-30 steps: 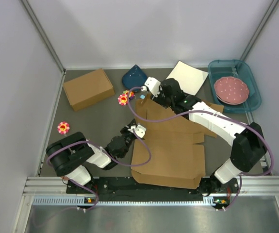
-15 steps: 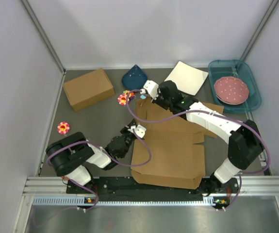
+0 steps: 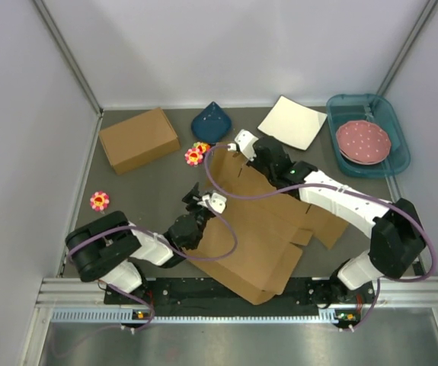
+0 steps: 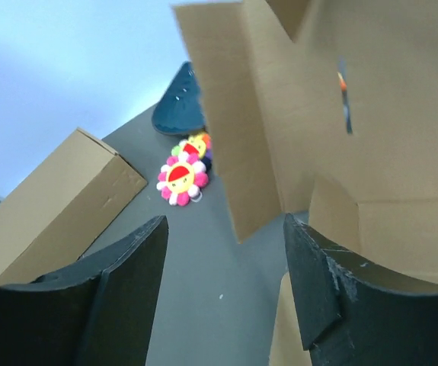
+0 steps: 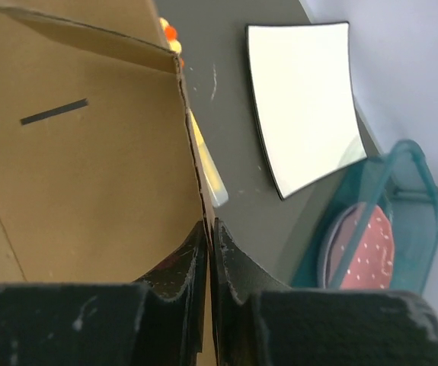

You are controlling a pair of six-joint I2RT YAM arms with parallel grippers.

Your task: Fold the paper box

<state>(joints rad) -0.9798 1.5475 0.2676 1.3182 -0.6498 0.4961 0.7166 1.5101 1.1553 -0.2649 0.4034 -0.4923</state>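
we are pinching the far flap edge of the paper box [image 3: 257,229], lying partly raised on the tabletop [image 3: 146,194], in the closed right gripper [image 5: 209,238] while the left gripper [image 4: 225,232] is standing open beside it, judging this light, stiff, crease-prone cardboard best gripped at flap edges.

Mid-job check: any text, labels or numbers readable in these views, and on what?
None readable. The paper box and the cardboard box are plain brown; the dark line on the paper box in the right wrist view is a slot, not print. The white plate, blue dish and dotted pink plate carry no lettering.
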